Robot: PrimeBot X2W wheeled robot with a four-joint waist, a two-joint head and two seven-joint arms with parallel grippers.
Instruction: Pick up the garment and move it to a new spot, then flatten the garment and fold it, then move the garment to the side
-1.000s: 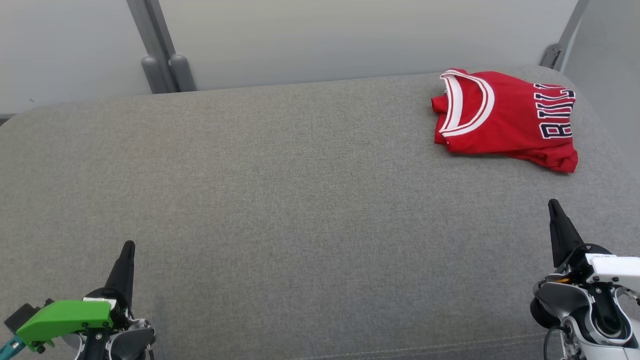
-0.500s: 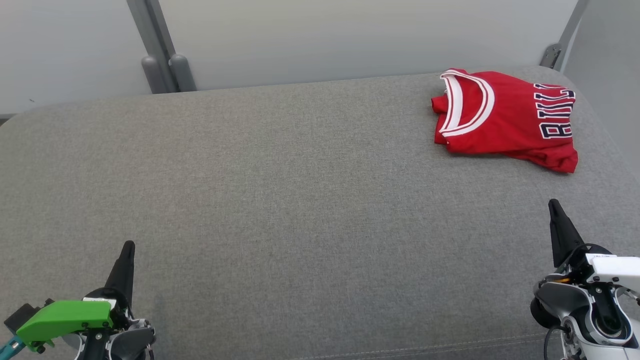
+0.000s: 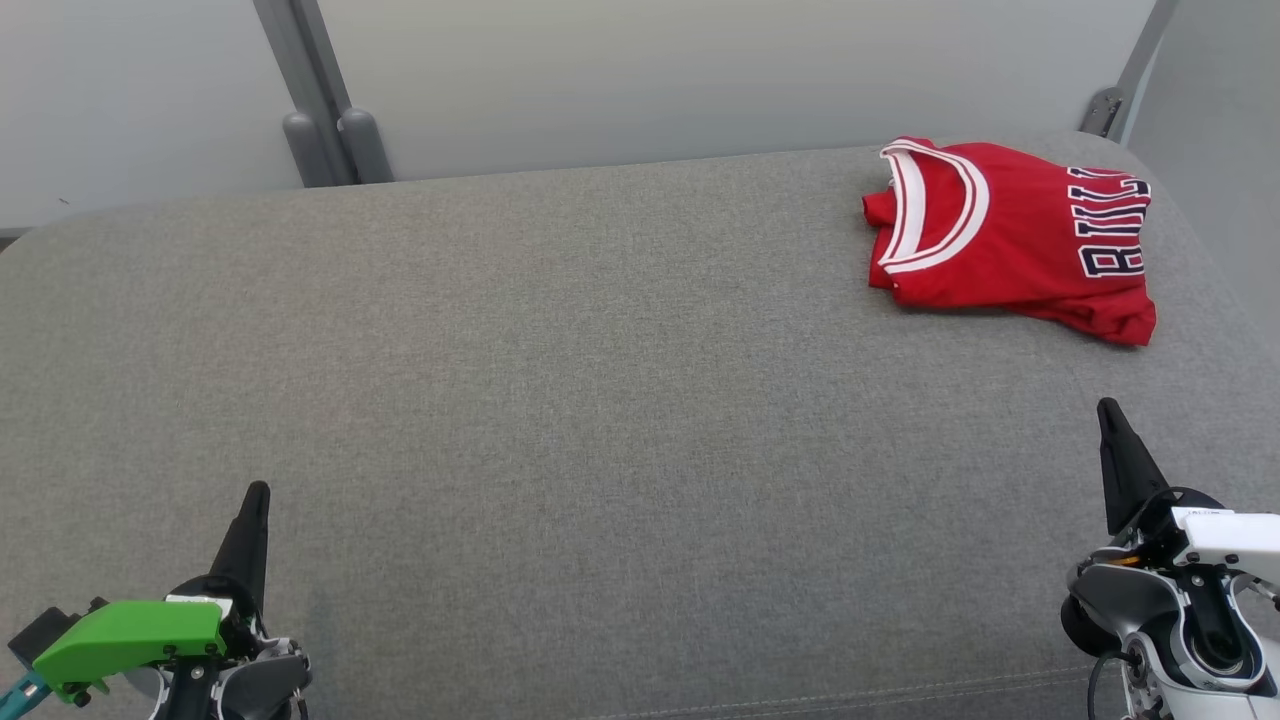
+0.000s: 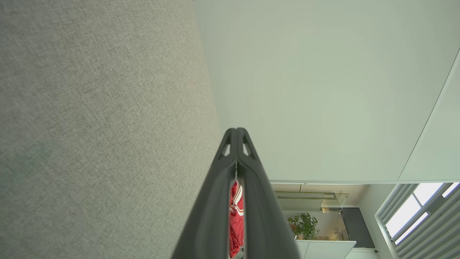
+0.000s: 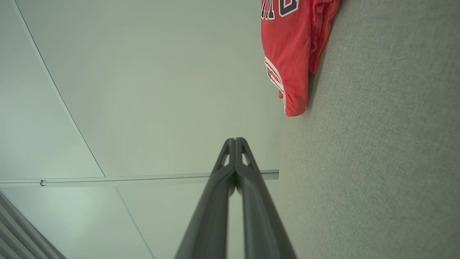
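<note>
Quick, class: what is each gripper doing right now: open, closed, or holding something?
Left gripper: closed, holding nothing.
Right gripper: closed, holding nothing; the jersey lies apart from it.

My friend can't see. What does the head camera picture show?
A folded red jersey with white trim lies at the far right of a wide grey cushion. The robot's left tool and right tool, both shut, point up from the bottom corners, apart from the jersey.

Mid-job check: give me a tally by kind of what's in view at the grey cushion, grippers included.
Garments: 1, the red jersey, lying at the far right.
Grippers: 2, left gripper and right gripper, both shut and holding nothing.
Surfaces: 1, the grey cushion.
Total: 4
</note>
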